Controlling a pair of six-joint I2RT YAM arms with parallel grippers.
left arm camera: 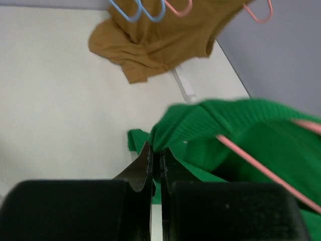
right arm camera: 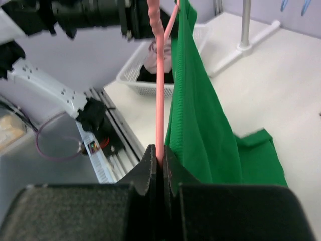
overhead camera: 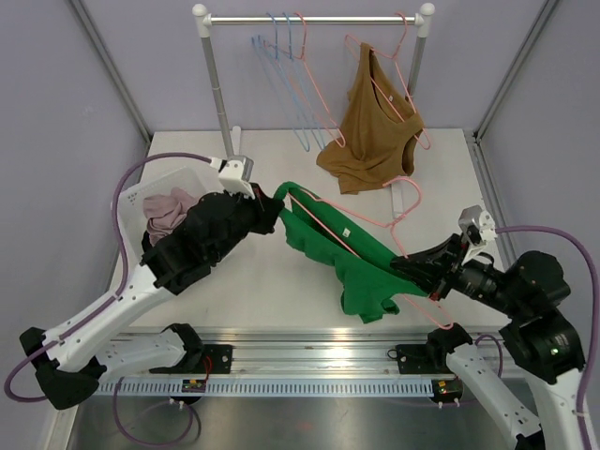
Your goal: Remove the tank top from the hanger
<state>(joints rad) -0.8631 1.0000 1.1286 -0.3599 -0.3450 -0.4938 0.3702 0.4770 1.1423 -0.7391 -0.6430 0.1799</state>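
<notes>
A green tank top (overhead camera: 342, 248) hangs on a pink wire hanger (overhead camera: 323, 223) held between my two arms above the table. My left gripper (overhead camera: 278, 201) is shut on the top's upper edge; in the left wrist view (left arm camera: 157, 150) the green cloth (left arm camera: 235, 130) is pinched between the jaws and the pink wire (left arm camera: 261, 168) runs off to the right. My right gripper (overhead camera: 403, 265) is shut on the hanger's wire; in the right wrist view (right arm camera: 160, 153) the pink wire (right arm camera: 159, 85) rises from the jaws with the green top (right arm camera: 200, 125) draped beside it.
A brown tank top (overhead camera: 375, 127) hangs on a pink hanger from the rack rail (overhead camera: 314, 19), with bare blue and pink hangers (overhead camera: 286, 56) beside it. A white basket (overhead camera: 155, 202) with clothes stands at the left. The rack's post (overhead camera: 214, 80) stands behind my left arm.
</notes>
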